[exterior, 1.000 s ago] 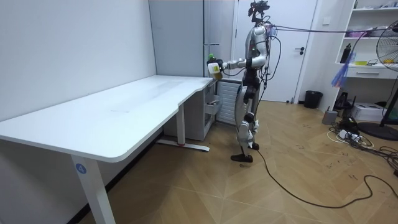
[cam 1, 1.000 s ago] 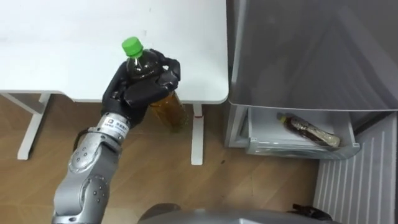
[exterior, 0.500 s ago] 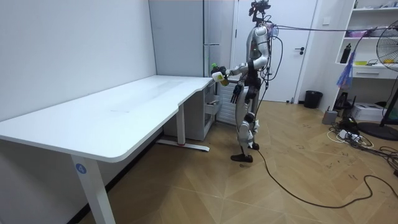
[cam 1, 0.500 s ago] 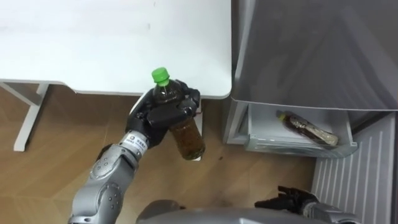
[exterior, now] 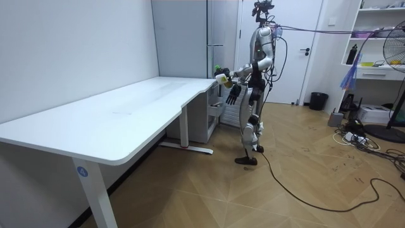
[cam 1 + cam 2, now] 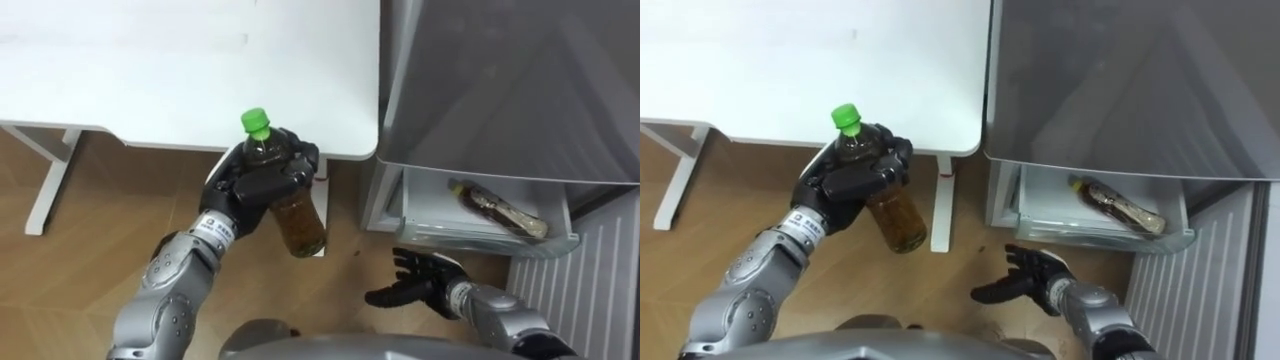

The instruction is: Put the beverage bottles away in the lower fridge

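A second ago the right robot hand (image 6: 424, 284) was barely in sight. Half a second ago it was just creeping in at the near edge. Now it is raised with its fingers spread and holding nothing, over the floor (image 6: 90, 250) just in front of the open drawer (image 6: 480, 238).

The left robot hand (image 6: 252, 188) has lowered the bottle (image 6: 301, 223) a little since a second ago. In the last half second it has barely shifted. Its fingers are wrapped tight round the bottle's shoulder. The bottle is amber with a green cap and hangs tilted over the floor, just past the near right corner of the surface.

The drawer is pulled out at the bottom of the grey fridge (image 6: 500, 90). A second bottle (image 6: 495, 207) lies on its side inside it. The robot stands in front of the end of the surface and the fridge.
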You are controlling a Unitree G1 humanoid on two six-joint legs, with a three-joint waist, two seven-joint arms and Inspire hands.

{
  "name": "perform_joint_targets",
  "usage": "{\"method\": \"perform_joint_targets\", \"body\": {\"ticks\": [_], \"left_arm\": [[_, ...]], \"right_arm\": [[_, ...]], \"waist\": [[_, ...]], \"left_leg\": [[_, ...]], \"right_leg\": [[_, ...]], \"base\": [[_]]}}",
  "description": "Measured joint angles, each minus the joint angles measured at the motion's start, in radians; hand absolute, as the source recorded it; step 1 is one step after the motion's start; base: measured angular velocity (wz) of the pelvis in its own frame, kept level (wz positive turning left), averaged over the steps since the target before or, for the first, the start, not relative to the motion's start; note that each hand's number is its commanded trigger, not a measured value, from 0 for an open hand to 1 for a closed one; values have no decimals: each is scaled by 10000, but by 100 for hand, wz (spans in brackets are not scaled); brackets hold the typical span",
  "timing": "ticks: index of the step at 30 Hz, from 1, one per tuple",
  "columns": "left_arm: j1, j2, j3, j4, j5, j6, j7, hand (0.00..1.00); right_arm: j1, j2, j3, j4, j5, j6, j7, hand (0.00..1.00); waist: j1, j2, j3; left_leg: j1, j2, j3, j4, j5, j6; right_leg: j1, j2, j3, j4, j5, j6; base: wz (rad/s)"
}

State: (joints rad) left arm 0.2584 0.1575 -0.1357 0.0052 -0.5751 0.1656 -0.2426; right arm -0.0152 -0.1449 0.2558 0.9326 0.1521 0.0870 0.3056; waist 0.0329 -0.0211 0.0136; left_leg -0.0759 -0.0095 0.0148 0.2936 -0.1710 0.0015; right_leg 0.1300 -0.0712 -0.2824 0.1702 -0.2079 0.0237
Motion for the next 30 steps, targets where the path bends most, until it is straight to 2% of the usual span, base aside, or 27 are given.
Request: {"method": "perform_joint_targets", "body": {"ticks": [4, 8, 12, 18, 20, 22, 28, 30], "left_arm": [[1, 114, -168, 152, 130, 1, 2, 100], [-3, 95, -271, 156, 429, 1, -3, 100], [-2, 107, -568, 156, 685, 2, -21, 100], [-5, 44, -759, 153, 670, 1, -56, 100], [-14, 2, -779, 154, 670, 1, -56, 100], [-75, -111, -776, 154, 672, 1, -61, 100], [-461, -185, -776, 154, 661, -7, -60, 100], [-531, -198, -776, 152, 669, -27, -59, 100]], "right_arm": [[71, -70, 230, -625, -352, 47, 214, 0], [91, -95, 353, -1350, -914, 162, 688, 0], [485, -40, 376, -2482, -923, 163, 1356, 0], [805, -72, 378, -3202, -921, 238, 1951, 0], [816, -61, 385, -3331, -916, 238, 2103, 0], [851, -44, 418, -3691, -912, 247, 2178, 0], [842, -44, 783, -4470, -911, 261, 2640, 0], [846, -42, 795, -4837, -858, 391, 2872, 0]], "waist": [[7, 71, 51], [-8, 81, 53], [-16, 100, 41], [-51, 212, -26], [-71, 214, -25], [-46, 199, -16], [39, 98, 47], [40, 77, 56]], "left_leg": [[-58, 0, -10, 65, -19, 24], [-100, -6, -30, 96, -28, 38], [-80, -22, -77, 116, -27, 40], [7, -16, -62, 98, -27, 40], [36, -13, -61, 109, -27, 39], [27, -13, -47, 112, -27, 40], [-38, 28, 30, 122, -38, 54], [-113, 30, 67, 135, -36, 57]], "right_leg": [[-11, -2, -13, 21, 0, 1], [-27, 2, -10, 37, -2, 5], [-3, 1, -40, 14, -1, 10], [47, -2, -30, 8, -2, 11], [88, -3, -34, 15, -2, 11], [84, -6, -17, 24, -1, 11], [-48, -6, 60, 173, -3, 13], [-141, -10, 93, 181, -3, 13]], "base": [[0], [0], [0], [0], [0], [0], [-3], [-8]]}}
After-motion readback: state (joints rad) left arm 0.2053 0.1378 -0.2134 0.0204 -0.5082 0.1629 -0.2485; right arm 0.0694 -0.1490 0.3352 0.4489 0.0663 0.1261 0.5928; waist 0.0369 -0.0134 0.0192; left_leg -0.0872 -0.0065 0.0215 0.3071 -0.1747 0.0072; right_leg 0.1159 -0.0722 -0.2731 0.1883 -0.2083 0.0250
